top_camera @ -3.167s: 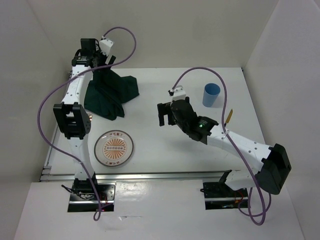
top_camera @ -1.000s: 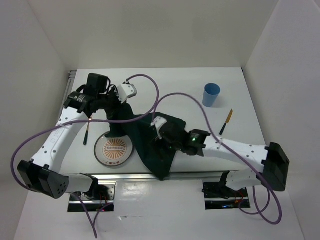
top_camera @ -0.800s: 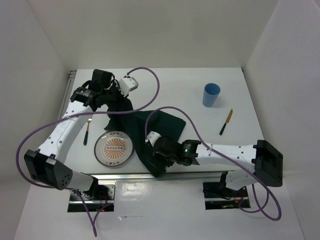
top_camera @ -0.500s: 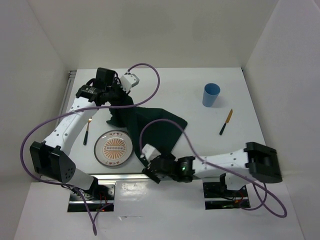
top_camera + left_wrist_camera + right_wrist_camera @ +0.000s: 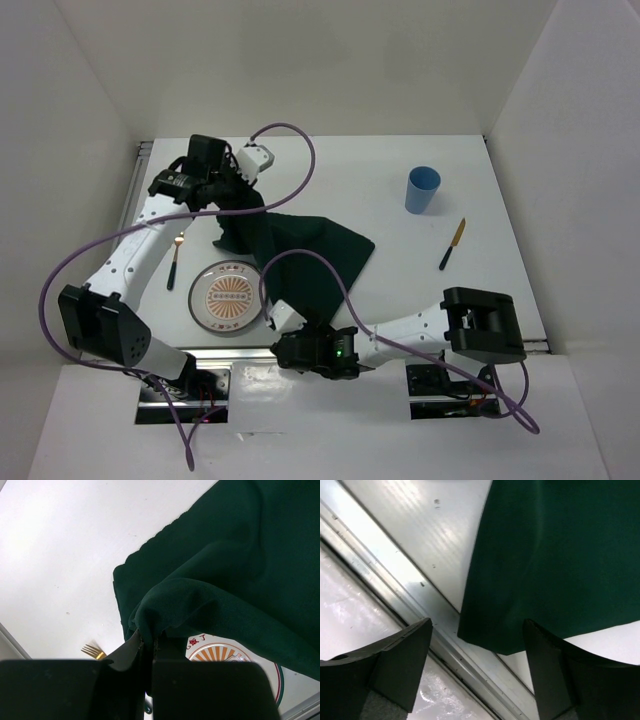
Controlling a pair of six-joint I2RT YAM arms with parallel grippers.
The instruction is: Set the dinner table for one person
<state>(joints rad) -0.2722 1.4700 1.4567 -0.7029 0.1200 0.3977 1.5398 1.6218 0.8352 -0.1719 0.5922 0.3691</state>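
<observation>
White walls (image 5: 330, 60) box in the dinner table (image 5: 340, 170), filling the middle of the top view. Upper left, the left gripper (image 5: 148, 642) is clamped on the green cloth (image 5: 310, 255); bottom centre, the right gripper (image 5: 477, 625) hangs fingers apart over its near corner.

White dinner table (image 5: 340, 180), green cloth (image 5: 310, 250), blue cup (image 5: 422, 189)

Plate (image 5: 222, 654) half hidden under cloth (image 5: 240, 570); fork (image 5: 92, 651) tines only, rest behind left gripper (image 5: 149, 647)
</observation>
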